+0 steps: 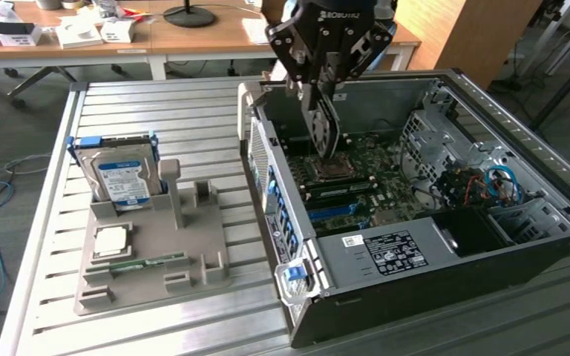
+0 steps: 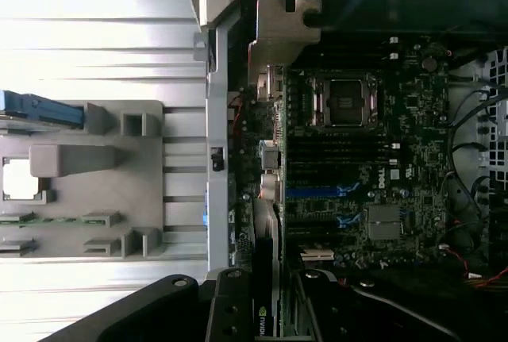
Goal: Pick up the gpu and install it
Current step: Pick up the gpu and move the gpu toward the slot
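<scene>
The gpu (image 1: 325, 122), a thin dark card, hangs edge-down from my gripper (image 1: 323, 93), which is shut on its upper edge. It hovers inside the open black computer case (image 1: 522, 245), above the motherboard (image 1: 374, 178) and close to the CPU socket (image 1: 329, 167). In the wrist view the gpu (image 2: 266, 255) appears edge-on between my fingers (image 2: 226, 306), near the case's rear wall and over the blue expansion slots (image 2: 317, 191). Whether its lower edge touches the board is hidden.
A grey fixture (image 1: 146, 252) on the slatted metal table (image 1: 166, 111) holds a silver hard drive (image 1: 122, 178), a CPU chip (image 1: 110, 241) and a green memory stick (image 1: 136, 262). Cables (image 1: 493, 185) and drive cages crowd the case's far side. Wooden desks (image 1: 166, 37) stand behind.
</scene>
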Controlling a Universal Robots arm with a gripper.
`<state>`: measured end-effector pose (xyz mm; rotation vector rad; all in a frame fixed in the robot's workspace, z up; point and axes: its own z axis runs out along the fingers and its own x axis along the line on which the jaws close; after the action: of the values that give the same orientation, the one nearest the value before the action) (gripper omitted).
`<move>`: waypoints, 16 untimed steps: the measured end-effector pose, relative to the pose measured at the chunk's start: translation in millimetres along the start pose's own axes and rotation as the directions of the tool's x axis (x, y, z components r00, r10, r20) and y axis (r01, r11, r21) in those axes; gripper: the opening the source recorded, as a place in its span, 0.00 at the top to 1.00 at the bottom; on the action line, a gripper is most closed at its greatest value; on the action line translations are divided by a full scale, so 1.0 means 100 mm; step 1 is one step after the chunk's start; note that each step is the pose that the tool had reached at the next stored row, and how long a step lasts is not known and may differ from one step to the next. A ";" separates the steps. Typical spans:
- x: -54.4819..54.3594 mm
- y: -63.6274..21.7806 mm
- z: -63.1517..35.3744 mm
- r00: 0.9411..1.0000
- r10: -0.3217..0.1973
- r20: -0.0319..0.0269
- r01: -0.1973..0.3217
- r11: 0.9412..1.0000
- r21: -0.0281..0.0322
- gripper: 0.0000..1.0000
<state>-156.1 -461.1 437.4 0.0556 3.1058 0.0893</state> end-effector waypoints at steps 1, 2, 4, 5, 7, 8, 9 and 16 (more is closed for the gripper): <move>-0.03 0.001 0.002 1.000 0.000 0.000 0.000 1.000 0.000 0.74; -0.07 0.002 0.003 1.000 0.000 0.000 0.000 1.000 -0.001 0.74; -0.14 0.005 0.005 1.000 0.000 0.000 0.000 1.000 -0.001 0.74; -0.17 0.006 0.006 1.000 0.000 0.000 0.000 1.000 -0.001 0.74; -0.24 0.008 0.009 1.000 0.000 0.000 0.000 1.000 -0.001 0.74; -0.27 0.009 0.010 1.000 0.000 0.000 0.000 1.000 -0.001 0.74; -0.30 0.010 0.011 1.000 0.000 0.000 0.000 1.000 -0.002 0.74; -0.51 0.018 0.019 1.000 0.000 0.000 0.000 1.000 -0.003 0.74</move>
<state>-105.4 -461.1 437.3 0.0556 3.1056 0.0933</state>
